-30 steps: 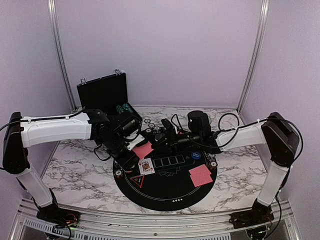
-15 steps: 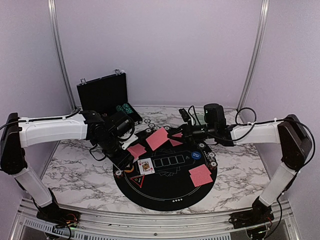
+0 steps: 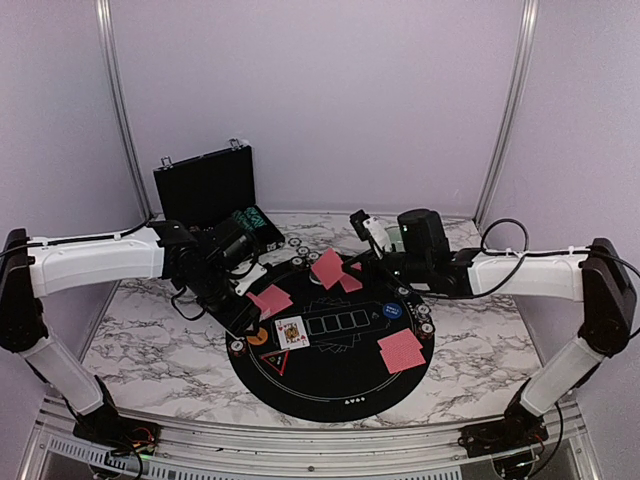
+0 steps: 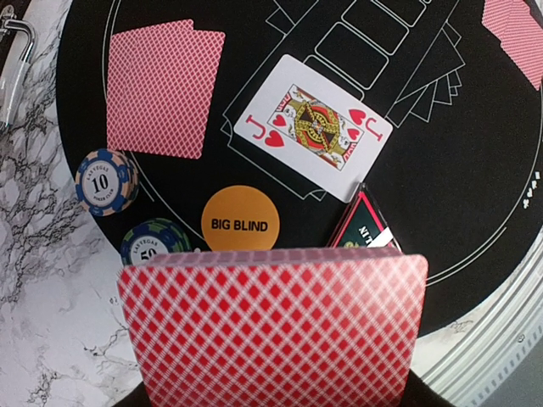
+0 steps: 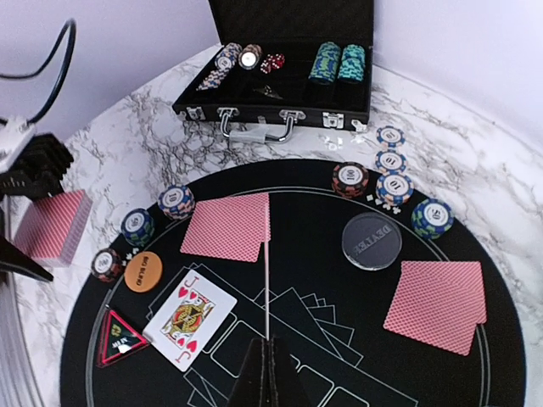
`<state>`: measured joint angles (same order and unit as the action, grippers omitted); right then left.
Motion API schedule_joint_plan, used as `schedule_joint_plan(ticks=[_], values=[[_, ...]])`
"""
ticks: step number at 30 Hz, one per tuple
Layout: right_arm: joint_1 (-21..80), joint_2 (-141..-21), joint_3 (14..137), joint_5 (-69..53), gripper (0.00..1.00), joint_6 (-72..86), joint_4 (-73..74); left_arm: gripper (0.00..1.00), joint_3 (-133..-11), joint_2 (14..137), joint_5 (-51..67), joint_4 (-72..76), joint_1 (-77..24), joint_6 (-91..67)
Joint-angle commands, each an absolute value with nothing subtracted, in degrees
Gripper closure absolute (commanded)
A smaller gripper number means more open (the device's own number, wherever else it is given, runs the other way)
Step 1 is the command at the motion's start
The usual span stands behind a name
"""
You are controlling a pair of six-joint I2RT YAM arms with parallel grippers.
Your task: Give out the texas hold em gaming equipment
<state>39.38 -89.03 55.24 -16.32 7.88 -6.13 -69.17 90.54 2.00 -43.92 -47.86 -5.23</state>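
Overhead, we see the right jaws clamped on a single card (image 3: 328,268), held back-up over the far part of the round black mat (image 3: 330,385). A jack of hearts (image 3: 291,331) lies face up on the mat's left part. A face-down pair (image 3: 402,350) lies on its right part, well apart from the jack. The left jaws sit low at the mat's left edge, in front of the black case (image 3: 205,185) on the marble worktop (image 3: 150,350).

From the left wrist, we find the left jaws grasping the deck (image 4: 271,326), its red backs toward the camera. Beyond it an orange Big Blind disc (image 4: 240,225) lies just beside a green chip stack (image 4: 155,243). A blue chip stack (image 4: 105,181) and a second face-down pair (image 4: 161,89) lie farther on.

From the right wrist, the held card shows edge-on, pinched in the clenched jaws. A round Dealer disc (image 5: 371,241) lies on the mat between the two pairs.
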Motion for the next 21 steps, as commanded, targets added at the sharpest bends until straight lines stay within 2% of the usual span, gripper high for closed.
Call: schedule_joint_plan(ticks=[1, 9, 21], values=[[44.93, -90.30, 54.67, -1.58, 1.00, -8.91, -8.32, 0.50, -68.36, 88.26, 2.30, -42.91, -47.22, -5.89], [52.98, -94.38, 54.27, 13.27, 1.00, -21.53, -11.42, 0.50, -67.76, 87.75, 2.20, -42.58, -46.68, -5.98], [57.16, -99.88, 54.41, 18.07, 1.00, -24.57, -12.45, 0.50, -67.54, 87.62, 2.28, -42.49, -46.32, -5.73]])
